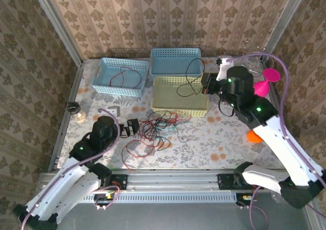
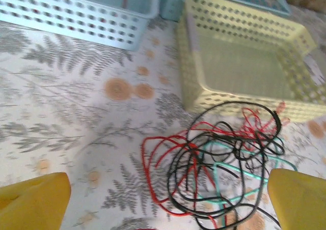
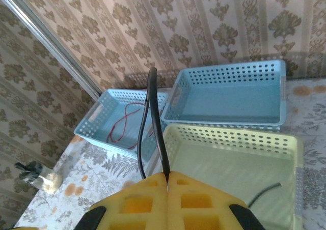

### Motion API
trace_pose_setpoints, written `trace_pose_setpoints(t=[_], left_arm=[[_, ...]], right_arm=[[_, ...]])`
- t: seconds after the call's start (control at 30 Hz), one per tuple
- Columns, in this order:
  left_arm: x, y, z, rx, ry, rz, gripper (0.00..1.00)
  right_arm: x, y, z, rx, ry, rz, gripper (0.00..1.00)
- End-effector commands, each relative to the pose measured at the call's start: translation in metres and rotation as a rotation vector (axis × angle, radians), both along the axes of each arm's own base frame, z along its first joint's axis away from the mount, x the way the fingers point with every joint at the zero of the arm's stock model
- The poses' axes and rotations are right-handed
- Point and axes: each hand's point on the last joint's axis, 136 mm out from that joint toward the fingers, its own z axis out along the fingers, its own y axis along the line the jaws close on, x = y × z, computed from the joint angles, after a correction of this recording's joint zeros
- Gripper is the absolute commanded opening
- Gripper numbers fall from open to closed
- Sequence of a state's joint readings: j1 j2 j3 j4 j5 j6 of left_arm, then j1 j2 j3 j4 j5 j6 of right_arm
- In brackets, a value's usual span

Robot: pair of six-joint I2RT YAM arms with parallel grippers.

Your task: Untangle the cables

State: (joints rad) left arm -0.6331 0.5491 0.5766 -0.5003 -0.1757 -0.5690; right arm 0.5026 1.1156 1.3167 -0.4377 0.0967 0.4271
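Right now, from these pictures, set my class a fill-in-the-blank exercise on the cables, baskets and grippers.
1. The held cable in the shut right gripper is ____.
2. The lone red cable lies in the far-left basket, which is ____.
3. The tangle lies just before the near basket, which is ____.
4. The left gripper's jaws stand ____.
Missing words: black, blue, yellow, open.

cable tangle [image 1: 158, 124] before near basket [image 1: 179, 111], far-L basket [image 1: 119, 90] & far-R basket [image 1: 168, 67] behind
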Motion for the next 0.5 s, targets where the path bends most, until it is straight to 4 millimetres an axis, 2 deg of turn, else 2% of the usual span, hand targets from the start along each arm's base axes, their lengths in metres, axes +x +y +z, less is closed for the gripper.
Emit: trace_pose_setpoints(t=[0.0, 0.27, 0.47], left_arm=[[-0.006, 0.038, 0.003, 0.061, 0.016, 0.169, 1.00], [-0.016, 0.083, 0.016, 0.125, 0.021, 0.378, 1.00], [-0.017, 0.083, 0.012, 0.160, 0.026, 0.353, 1.00]], right_arm=[[0.019, 0.006, 0.019, 0.064, -0.049, -0.003, 0.00], [0.087, 0.011, -0.003, 0.090, -0.018, -0.066, 0.00], [0.145, 0.009, -0.014, 0.138, -0.053, -0.106, 0.00]])
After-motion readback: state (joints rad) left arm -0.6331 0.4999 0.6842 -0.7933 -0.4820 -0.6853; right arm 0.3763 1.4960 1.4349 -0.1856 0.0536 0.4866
